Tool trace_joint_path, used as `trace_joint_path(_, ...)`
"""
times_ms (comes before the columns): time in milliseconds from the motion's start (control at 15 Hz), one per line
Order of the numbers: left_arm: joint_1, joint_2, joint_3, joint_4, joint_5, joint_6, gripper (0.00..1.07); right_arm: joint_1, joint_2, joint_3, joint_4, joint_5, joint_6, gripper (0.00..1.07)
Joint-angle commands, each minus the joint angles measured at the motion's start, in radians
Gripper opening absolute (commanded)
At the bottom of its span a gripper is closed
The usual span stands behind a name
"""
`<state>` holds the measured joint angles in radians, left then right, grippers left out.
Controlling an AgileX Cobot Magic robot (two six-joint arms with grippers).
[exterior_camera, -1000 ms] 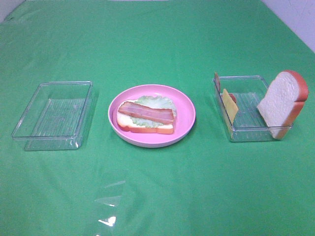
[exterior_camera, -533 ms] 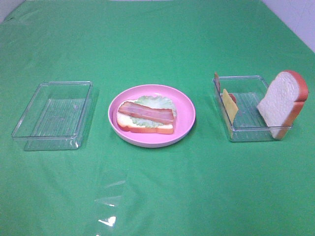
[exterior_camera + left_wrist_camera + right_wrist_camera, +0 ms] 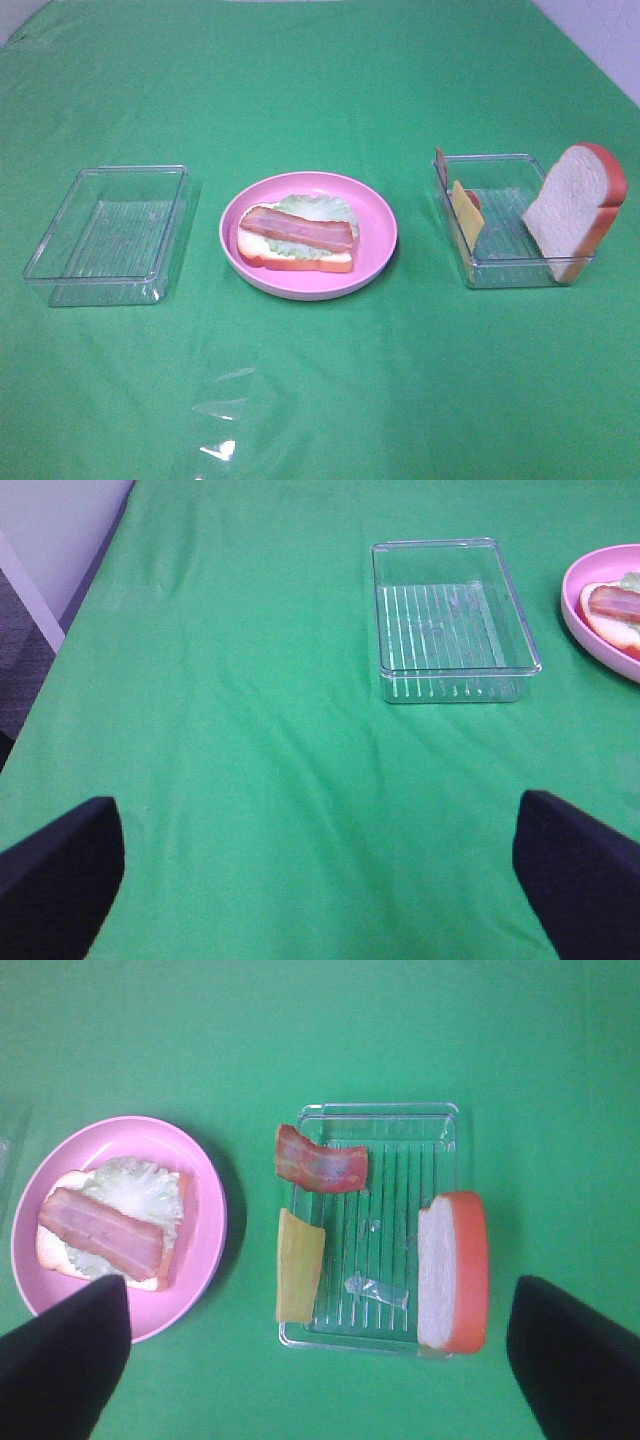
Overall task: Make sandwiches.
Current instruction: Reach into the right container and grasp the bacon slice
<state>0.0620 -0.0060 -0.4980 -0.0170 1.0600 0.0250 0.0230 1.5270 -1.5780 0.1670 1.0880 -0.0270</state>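
I'm looking down on the green-covered table [image 3: 320, 80]. The sandwich [image 3: 297, 240] is only part built. It lies flat in the pink plate [image 3: 378, 228] in the middle, with one bread slice at the bottom, lettuce [image 3: 322, 208] on that and a bacon strip [image 3: 300, 230] across the top.

To the right, well apart from the plate, is a clear tray [image 3: 495, 158]. A second bread slice [image 3: 572, 205] stands on edge in it, leaning against the far right end. A yellow cheese slice [image 3: 466, 212] is propped against the wall nearest the plate. My right wrist view shows another bacon piece [image 3: 322, 1163] just beside the cheese, at the same wall.

To the left of the plate sits the other clear tray [image 3: 120, 235].

The left gripper [image 3: 315, 800] is spread wide and holds nothing, over bare cloth short of the left tray. The right gripper [image 3: 320, 1280] is wide too with nothing in it, hanging high above the right tray and plate.
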Motion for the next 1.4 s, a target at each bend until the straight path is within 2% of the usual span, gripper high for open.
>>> trace_joint_path(67, -0.008, -0.015, 0.003, 0.002, -0.01, -0.006, 1.0, 0.041, 0.129, -0.116, -0.02, 0.038, 0.027, 0.98)
trace_joint_path(333, -0.008, -0.015, 0.003, 0.002, -0.01, -0.006, 1.0, 0.179, 0.36, -0.309, -0.167, 0.077, 0.139, 0.98)
trace_joint_path(467, -0.008, -0.015, 0.003, 0.002, -0.01, -0.006, 1.0, 0.187, 0.437, -0.354, -0.147, 0.076, 0.151, 0.98)
trace_joint_path(800, -0.008, -0.015, 0.003, 0.002, -0.01, -0.006, 1.0, 0.185, 0.55, -0.364, -0.12, -0.02, 0.147, 0.98)
trace_joint_path(1400, -0.008, -0.015, 0.003, 0.002, -0.01, -0.006, 1.0, 0.185, 0.709, -0.364, -0.093, -0.07, 0.13, 0.98)
